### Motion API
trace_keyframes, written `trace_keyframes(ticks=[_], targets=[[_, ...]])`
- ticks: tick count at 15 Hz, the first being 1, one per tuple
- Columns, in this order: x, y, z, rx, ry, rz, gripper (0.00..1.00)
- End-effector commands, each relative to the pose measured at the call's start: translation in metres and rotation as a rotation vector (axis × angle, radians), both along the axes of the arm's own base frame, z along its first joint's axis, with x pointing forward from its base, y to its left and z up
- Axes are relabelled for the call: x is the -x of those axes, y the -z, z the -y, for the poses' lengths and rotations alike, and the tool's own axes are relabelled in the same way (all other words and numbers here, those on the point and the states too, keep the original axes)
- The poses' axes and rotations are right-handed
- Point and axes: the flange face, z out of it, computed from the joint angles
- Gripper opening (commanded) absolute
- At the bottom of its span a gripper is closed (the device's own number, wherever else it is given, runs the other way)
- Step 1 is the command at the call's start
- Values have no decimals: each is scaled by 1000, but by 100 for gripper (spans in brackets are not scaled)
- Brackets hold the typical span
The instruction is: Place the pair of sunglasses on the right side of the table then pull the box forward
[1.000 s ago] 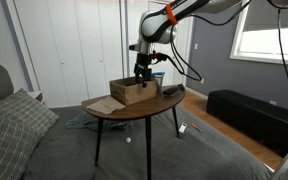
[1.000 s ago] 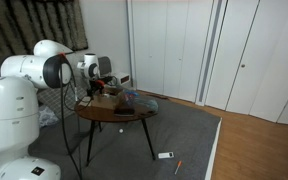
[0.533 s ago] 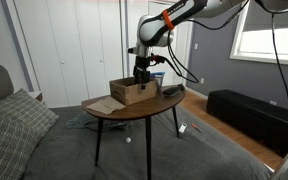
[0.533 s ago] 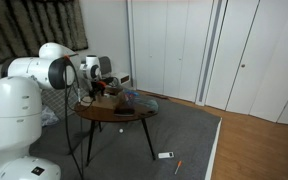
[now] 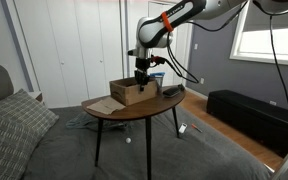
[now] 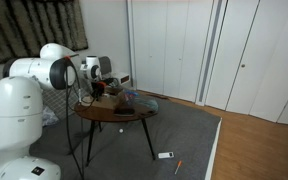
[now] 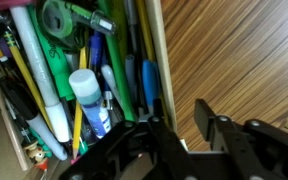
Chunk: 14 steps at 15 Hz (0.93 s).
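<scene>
The gripper straddles the wall of the box, one finger inside by the pens; whether it pinches I cannot tell. The sunglasses lie on the table beside the box.

White arm, orange ring, black tool, dark cables
</scene>
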Motion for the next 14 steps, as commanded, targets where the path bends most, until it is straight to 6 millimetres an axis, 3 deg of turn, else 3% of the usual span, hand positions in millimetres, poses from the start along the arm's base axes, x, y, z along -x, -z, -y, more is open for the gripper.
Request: trace_keyframes(ticks=[1,4,14], targets=[[11,-13,-2,38,-2,-51,7],[23,-21,-3,52,-11,-99,0],[73,-48,0,63,-32,-169,2]])
